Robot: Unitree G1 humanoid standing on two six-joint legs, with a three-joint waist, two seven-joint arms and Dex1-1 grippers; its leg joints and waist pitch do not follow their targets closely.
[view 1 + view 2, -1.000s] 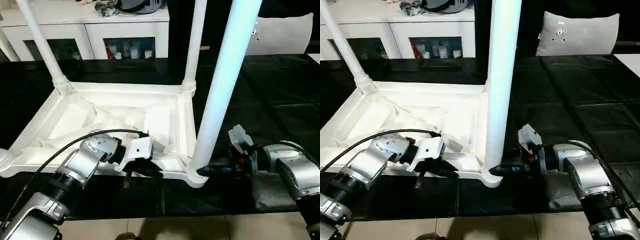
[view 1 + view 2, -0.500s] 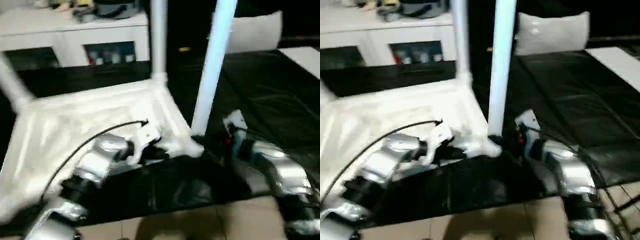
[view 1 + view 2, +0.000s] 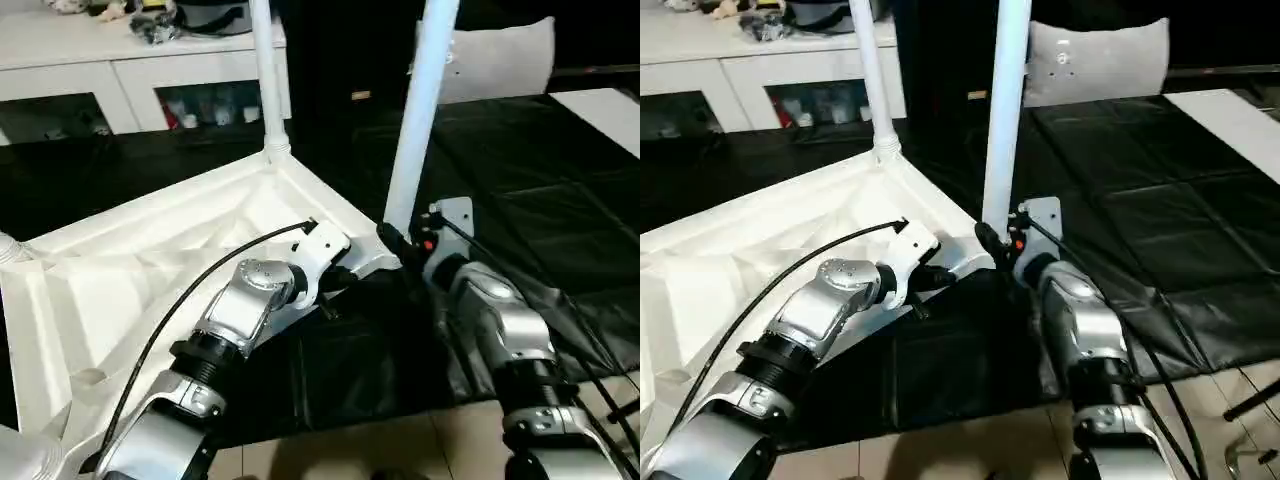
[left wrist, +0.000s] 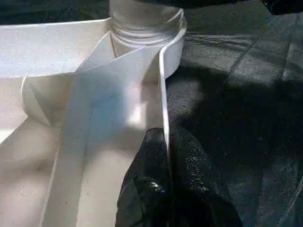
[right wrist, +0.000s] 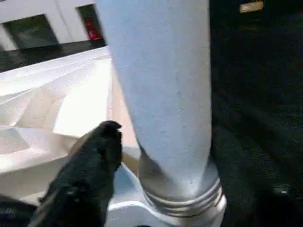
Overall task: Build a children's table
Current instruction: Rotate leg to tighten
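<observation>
Tabletop point(image 3: 150, 270) lies underside-up on black mat point(image 3: 520, 180). Left gripper point(image 4: 166, 198) clamped on its side rim near a corner socket. Right gripper point(image 5: 156, 156) spread around the base of the leg point(image 3: 415, 110) standing there.

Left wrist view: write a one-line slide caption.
Left gripper shut on the upturned tabletop's rim, just short of the corner socket holding a leg.

The tabletop point(image 3: 150, 260) is white, with ribs crossing on its underside, and the legs point(image 3: 420, 110) are white too. The mat point(image 3: 520, 190) is black with a square quilted pattern. At the upper left, the cabinet point(image 3: 150, 70) is white. The forearms point(image 3: 500, 330) are silver, the fingers point(image 4: 161, 189) black.
</observation>
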